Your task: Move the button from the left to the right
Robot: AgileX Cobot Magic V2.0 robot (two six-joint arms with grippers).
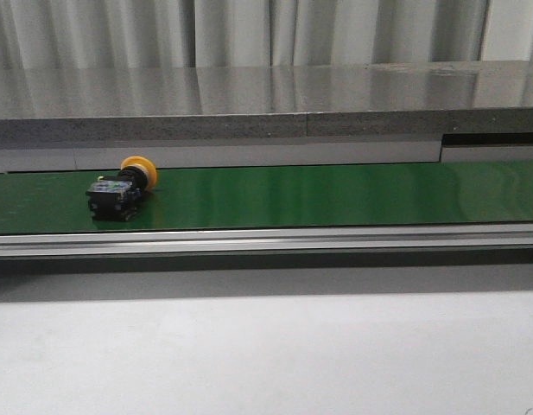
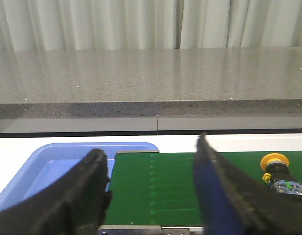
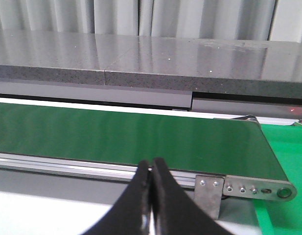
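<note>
At the far left, seen only from the left wrist camera, a blue tray (image 2: 53, 164) sits just beside the end of the green belt (image 1: 335, 194); its near part is hidden behind the left arm's dark fingers (image 2: 87, 191), which stand wide apart with nothing between them and are cut off by the edge of the picture. The button (image 1: 123, 186) lies on its side on the left part of the belt, its yellow cap toward the rear and its black body toward the front; the small blue and green marks on the body are too tiny to read. In the left wrist view the button (image 2: 280, 175) appears near the picture's edge, apart from the fingers and partly crowded by the blurred fingertip in front of it. Neither arm shows in the front view. The belt runs on across the table (image 1: 266, 354) with a silver rail (image 1: 266, 239) along its near edge. At the belt's right end, the right arm's fingers (image 3: 160, 196) are pressed together, holding nothing, above the rail, and a bright green surface (image 3: 288, 156) beyond the belt is cut off.
</note>
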